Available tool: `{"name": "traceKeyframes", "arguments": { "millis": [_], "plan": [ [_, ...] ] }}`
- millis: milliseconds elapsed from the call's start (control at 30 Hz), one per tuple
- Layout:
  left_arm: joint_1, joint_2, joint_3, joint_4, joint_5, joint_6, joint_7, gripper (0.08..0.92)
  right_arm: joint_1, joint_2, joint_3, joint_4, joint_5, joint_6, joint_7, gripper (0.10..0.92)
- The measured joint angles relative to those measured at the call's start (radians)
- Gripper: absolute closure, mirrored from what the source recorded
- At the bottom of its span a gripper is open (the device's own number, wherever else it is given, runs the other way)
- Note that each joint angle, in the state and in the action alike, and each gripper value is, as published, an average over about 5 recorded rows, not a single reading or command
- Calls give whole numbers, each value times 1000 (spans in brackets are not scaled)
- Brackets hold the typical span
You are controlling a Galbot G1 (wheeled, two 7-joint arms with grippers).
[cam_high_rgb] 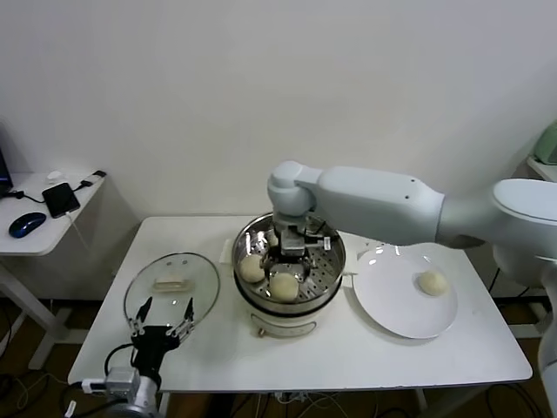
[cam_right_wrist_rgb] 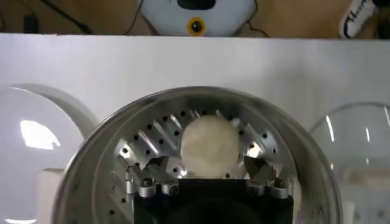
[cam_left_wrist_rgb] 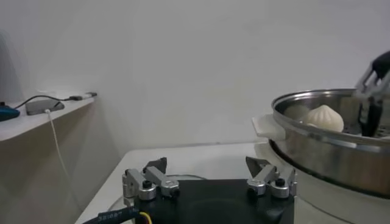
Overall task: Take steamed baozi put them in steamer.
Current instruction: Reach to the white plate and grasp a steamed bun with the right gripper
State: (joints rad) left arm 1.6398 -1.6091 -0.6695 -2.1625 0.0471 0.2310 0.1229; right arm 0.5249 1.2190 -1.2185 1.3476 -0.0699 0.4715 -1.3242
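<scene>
The steamer (cam_high_rgb: 328, 277) stands mid-table, a shiny steel pot with a perforated tray (cam_right_wrist_rgb: 140, 143). Two baozi (cam_high_rgb: 252, 267) (cam_high_rgb: 283, 286) lie in it, and a third (cam_high_rgb: 272, 237) shows partly behind the gripper. A fourth baozi (cam_high_rgb: 432, 281) lies on the white plate (cam_high_rgb: 392, 309). My right gripper (cam_high_rgb: 290, 259) is down inside the steamer. In the right wrist view it is open (cam_right_wrist_rgb: 209, 165), its fingers either side of a baozi (cam_right_wrist_rgb: 211, 143) on the tray, with small gaps. My left gripper (cam_high_rgb: 161, 318) is open and empty, parked at the table's front left.
A round glass lid (cam_high_rgb: 172, 283) with a white handle lies left of the steamer, just beyond the left gripper (cam_left_wrist_rgb: 207, 170). The steamer's rim (cam_left_wrist_rgb: 323, 134) rises close beside that gripper. A side desk (cam_high_rgb: 39, 213) with a phone and a mouse stands at far left.
</scene>
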Motion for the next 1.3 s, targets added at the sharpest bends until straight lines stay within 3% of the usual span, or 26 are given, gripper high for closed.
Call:
{"name": "traceKeyframes", "arguments": {
  "millis": [400, 633, 900, 1300],
  "plan": [
    [7, 0, 6, -16, -18, 11, 19, 177, 20, -289, 144, 55, 80, -419, -75, 203],
    [17, 0, 15, -18, -50, 18, 33, 177, -111, -473, 294, 11, 18, -574, -90, 203],
    [38, 0, 20, -17, -61, 19, 33, 177, -377, -542, 552, -112, -130, -565, -36, 202],
    [52, 0, 11, -11, -66, 24, 36, 177, -598, -497, 805, -343, -307, -461, 1, 202]
  ]
}}
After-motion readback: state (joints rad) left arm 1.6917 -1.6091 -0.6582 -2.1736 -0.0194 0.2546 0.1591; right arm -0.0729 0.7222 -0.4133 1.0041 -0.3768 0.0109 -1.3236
